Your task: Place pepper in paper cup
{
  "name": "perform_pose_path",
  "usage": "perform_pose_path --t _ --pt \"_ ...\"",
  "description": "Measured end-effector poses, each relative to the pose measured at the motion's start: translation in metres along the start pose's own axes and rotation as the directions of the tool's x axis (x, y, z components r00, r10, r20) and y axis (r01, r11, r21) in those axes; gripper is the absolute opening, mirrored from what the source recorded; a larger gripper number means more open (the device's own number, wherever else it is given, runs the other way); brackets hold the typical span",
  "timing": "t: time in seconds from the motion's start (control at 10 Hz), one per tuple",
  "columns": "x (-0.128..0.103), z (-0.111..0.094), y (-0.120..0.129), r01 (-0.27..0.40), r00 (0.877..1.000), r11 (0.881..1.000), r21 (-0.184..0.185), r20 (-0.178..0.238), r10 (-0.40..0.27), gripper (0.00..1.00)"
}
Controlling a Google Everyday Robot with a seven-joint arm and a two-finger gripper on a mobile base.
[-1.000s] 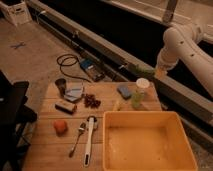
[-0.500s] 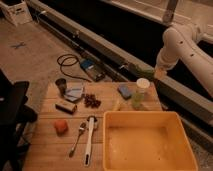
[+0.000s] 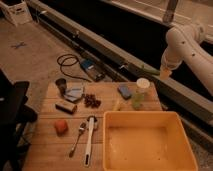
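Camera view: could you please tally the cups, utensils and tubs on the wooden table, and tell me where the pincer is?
Cups: 2 (paper cup, metal cup)
Utensils: 2 (spoon, white-handled tool)
Tubs: 1 (yellow tub)
Total: 5
The pincer is shut on the pepper, raised above and to the right of the paper cup.

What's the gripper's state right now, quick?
Gripper: jaws closed on the pepper, raised above and just right of the paper cup.
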State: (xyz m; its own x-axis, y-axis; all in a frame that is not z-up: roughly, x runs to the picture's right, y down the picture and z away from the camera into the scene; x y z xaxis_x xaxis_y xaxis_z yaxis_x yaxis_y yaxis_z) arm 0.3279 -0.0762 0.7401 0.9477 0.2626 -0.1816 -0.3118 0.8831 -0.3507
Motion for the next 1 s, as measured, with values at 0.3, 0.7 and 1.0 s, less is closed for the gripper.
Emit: perform_pose_path --t 0.3,0.7,1.0 --pt "0.022 0.025 0.002 -0.051 0.999 0.998 -0.022 -0.002 0.051 0.0" --pt "0.013 0.06 0.011 0.003 0.998 0.998 -0.064 0.066 0.001 0.0" --pt "0.012 0.085 0.015 0.028 0.998 0.994 -0.11 0.063 -0.021 0.0"
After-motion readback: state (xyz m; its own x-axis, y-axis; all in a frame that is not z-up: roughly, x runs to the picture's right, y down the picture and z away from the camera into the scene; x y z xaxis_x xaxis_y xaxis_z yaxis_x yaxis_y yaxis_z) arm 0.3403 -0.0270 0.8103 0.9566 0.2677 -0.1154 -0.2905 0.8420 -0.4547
